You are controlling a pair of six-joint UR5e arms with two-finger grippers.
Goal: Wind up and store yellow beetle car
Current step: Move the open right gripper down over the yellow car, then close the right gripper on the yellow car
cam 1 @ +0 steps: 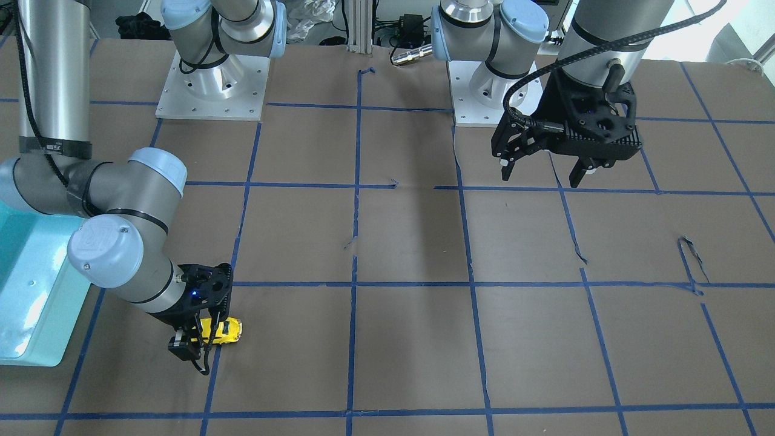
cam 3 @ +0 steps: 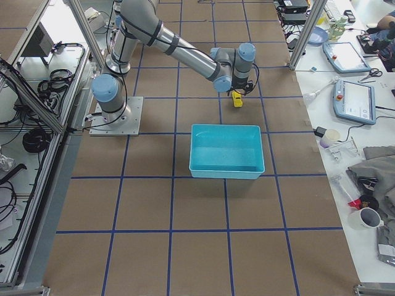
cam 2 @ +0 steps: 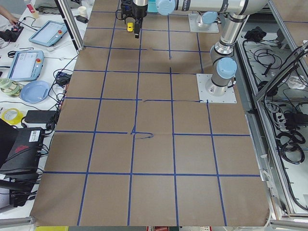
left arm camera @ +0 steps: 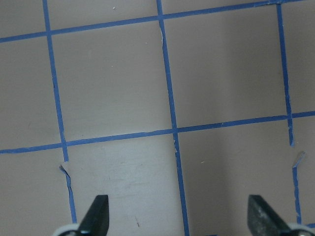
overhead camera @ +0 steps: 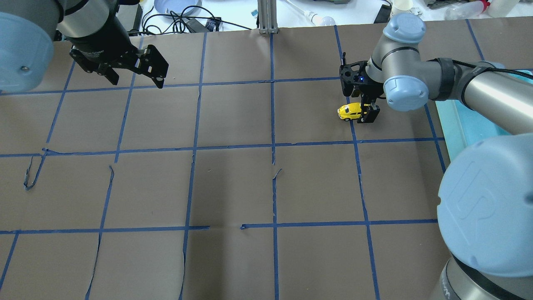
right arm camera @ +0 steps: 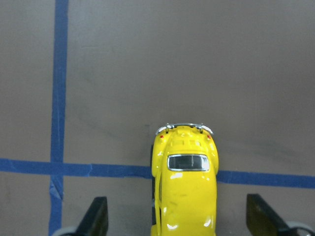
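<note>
The yellow beetle car (cam 1: 225, 330) stands on the brown table near the robot's right side; it also shows in the overhead view (overhead camera: 349, 111) and the right wrist view (right arm camera: 184, 191). My right gripper (cam 1: 194, 342) is low over it and open. Its fingers (right arm camera: 98, 219) straddle one end of the car with a gap on each side. The car's bumper with the red lights points away from the wrist. My left gripper (overhead camera: 135, 79) is open and empty, held above the table far from the car; its fingertips (left arm camera: 98, 216) show over bare paper.
A teal bin (cam 3: 225, 151) stands on the table on the robot's right, just beyond the car from the centre; it also shows in the front view (cam 1: 30, 290). Blue tape lines grid the brown paper. The arm bases (cam 1: 212, 85) stand at the robot's edge.
</note>
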